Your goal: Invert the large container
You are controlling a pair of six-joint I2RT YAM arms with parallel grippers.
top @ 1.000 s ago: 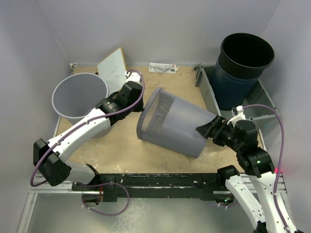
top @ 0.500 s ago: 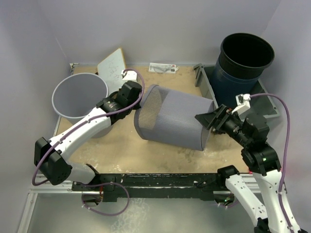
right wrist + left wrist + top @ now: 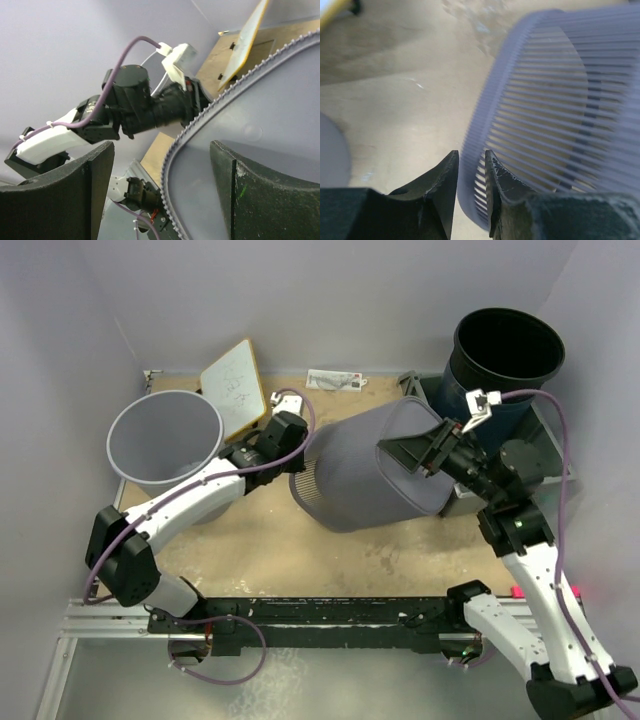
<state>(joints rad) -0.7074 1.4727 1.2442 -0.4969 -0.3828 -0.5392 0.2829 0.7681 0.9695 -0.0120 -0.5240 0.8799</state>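
The large container is a grey slatted basket (image 3: 360,470), tilted in mid-table with its closed base (image 3: 412,443) raised to the upper right and its mouth low on the left. My left gripper (image 3: 300,458) is shut on the basket's rim; in the left wrist view the rim (image 3: 472,150) runs between the two fingers of that gripper (image 3: 470,192). My right gripper (image 3: 405,452) is open at the raised base. In the right wrist view its jaws (image 3: 162,190) stand wide apart, with the toothed base edge (image 3: 200,117) between them.
A light grey bin (image 3: 165,437) stands at the left, close behind my left arm. A dark blue bin (image 3: 505,365) stands in a grey tray (image 3: 560,455) at the back right. A whiteboard (image 3: 232,385) and a small packet (image 3: 335,380) lie near the back wall.
The basket has swung from lying on its side to steeply tilted, base lifted. My right gripper rose and moved left with the base. My left gripper moved only a little, still holding the rim.
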